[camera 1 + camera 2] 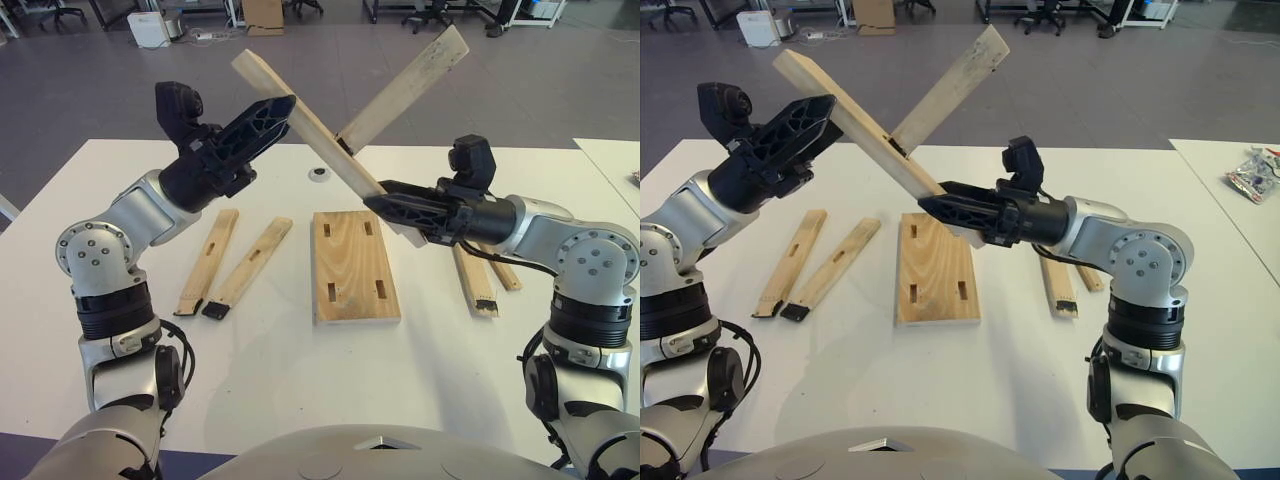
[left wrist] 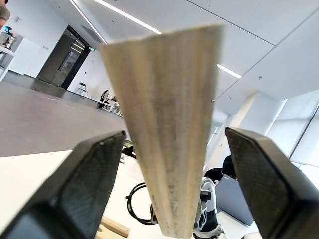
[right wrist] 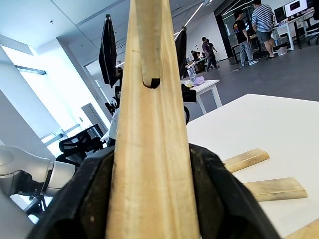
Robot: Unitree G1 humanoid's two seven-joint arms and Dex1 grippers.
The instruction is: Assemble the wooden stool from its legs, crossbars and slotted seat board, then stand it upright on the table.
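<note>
In the upper middle of the left eye view, two wooden pieces are held above the white table point(image 1: 300, 380) in the shape of a T. The leg point(image 1: 315, 130) is seen running from the upper left down toward the centre right. The crossbar point(image 1: 410, 85) is seen rising to the upper right, its lower end set into a slot about halfway along the leg.

The lower end of the leg is clamped between the fingers of the right hand point(image 1: 385, 203), at the centre right of the frame. In the right wrist view the wood is pressed tightly between both black fingers, and the slot with the crossbar's end in it is seen farther up the leg.

The left hand point(image 1: 285, 108) is placed at the upper part of the leg, at the upper left of the frame. Its fingers are spread to either side of the wood. In the left wrist view a gap is seen between each finger and the leg, so the leg is straddled but not gripped.

The slotted seat board point(image 1: 352, 290) is laid flat on the table at the centre of the frame, below the held pieces, with four slots showing. Two loose pieces point(image 1: 210, 258) point(image 1: 252, 262) are laid side by side to its left. Two more pieces point(image 1: 477, 285) point(image 1: 503, 275) are laid to its right, partly covered by the right arm.
</note>
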